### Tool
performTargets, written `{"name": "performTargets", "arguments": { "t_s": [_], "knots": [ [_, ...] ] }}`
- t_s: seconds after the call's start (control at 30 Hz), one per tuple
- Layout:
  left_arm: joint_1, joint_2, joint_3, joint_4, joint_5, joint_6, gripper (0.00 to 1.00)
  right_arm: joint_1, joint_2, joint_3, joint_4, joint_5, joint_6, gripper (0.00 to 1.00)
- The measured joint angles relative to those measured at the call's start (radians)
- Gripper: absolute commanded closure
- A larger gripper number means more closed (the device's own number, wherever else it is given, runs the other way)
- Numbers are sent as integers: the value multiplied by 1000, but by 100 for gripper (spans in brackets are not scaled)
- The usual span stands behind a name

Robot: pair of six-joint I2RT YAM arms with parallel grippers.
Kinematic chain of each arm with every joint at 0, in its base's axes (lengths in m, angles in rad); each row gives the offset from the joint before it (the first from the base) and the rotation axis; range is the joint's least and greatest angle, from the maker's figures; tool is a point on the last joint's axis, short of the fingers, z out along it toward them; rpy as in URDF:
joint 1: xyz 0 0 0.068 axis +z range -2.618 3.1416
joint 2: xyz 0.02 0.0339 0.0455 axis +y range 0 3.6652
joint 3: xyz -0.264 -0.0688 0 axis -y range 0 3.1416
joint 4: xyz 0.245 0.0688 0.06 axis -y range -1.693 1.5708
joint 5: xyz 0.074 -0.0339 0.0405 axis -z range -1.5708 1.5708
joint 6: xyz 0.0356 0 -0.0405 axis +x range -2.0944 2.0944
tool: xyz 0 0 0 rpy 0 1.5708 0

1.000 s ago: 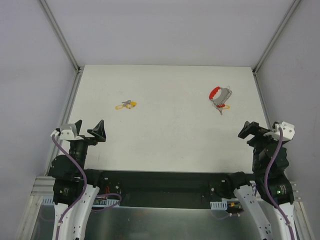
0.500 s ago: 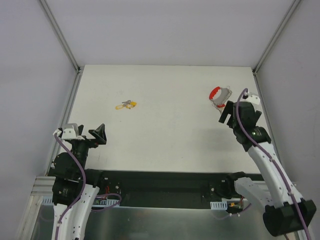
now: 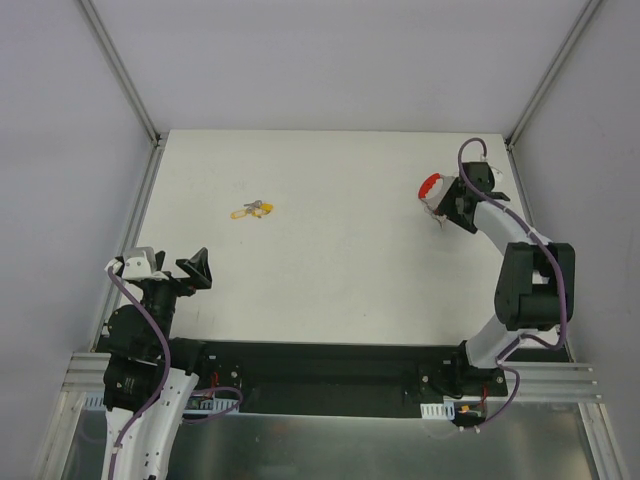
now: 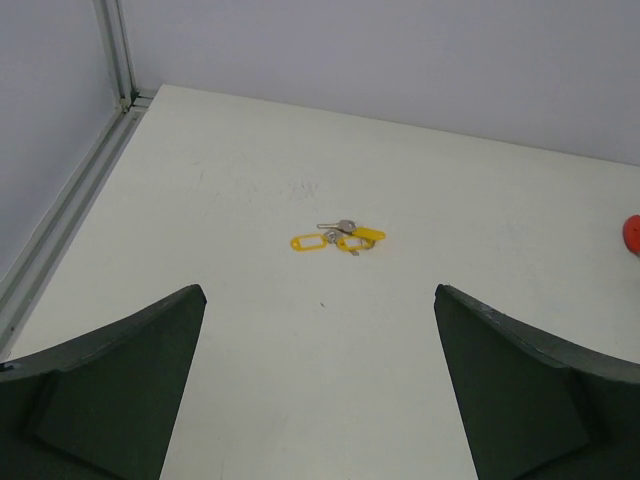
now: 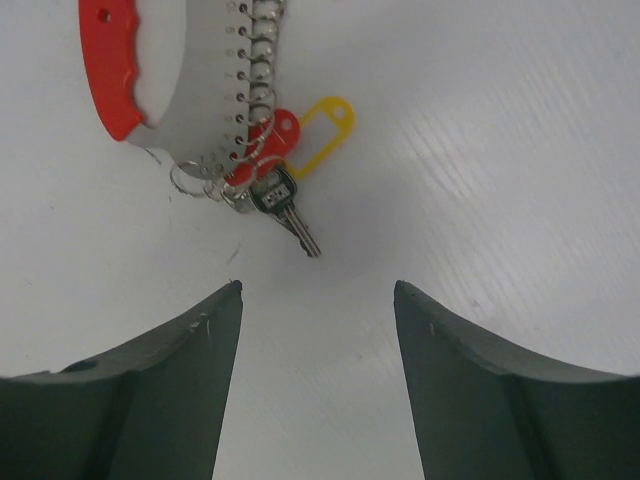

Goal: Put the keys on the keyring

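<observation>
The keys [image 3: 253, 210], silver with yellow tags, lie bunched on the white table at the far left. They also show in the left wrist view [image 4: 340, 240]. My left gripper [image 3: 180, 271] is open and empty, well short of them [image 4: 318, 300]. The keyring's red loop [image 3: 431, 185] lies at the far right. In the right wrist view the red loop [image 5: 112, 65] joins a flat grey plate with a row of metal rings along its edge that carries a yellow tag [image 5: 327, 126], a red tag [image 5: 277, 133] and a silver key [image 5: 290, 215]. My right gripper [image 5: 318, 285] is open and empty just above and short of that key [image 3: 455, 205].
The table [image 3: 340, 270] is white, with grey walls and metal rails along its left edge [image 3: 140, 220] and right edge [image 3: 525, 200]. The right arm [image 3: 520, 260] stretches along the right side.
My right arm has swung from its rest near the front right out to the keyring at the far right. The left gripper shifted slightly. Keys and keyring have not moved.
</observation>
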Motion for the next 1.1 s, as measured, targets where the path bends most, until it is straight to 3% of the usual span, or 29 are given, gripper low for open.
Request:
{"name": "performTargets", "arguments": {
  "t_s": [0.47, 0.7, 0.87, 1.0, 1.1],
  "knots": [
    [0, 0, 0, -5, -16, 1, 1, -48, 377, 294, 68, -100, 40, 37],
    [0, 0, 0, -6, -17, 2, 1, -49, 478, 422, 56, -121, 99, 42],
    [0, 0, 0, -6, -18, 2, 1, -41, 497, 439, 37, -116, 122, 63],
    [0, 0, 0, -6, -19, 3, 1, -40, 501, 442, 26, -116, 135, 88],
    [0, 0, 0, -6, -19, 3, 1, -38, 500, 439, 29, -118, 138, 99]
  ]
}}
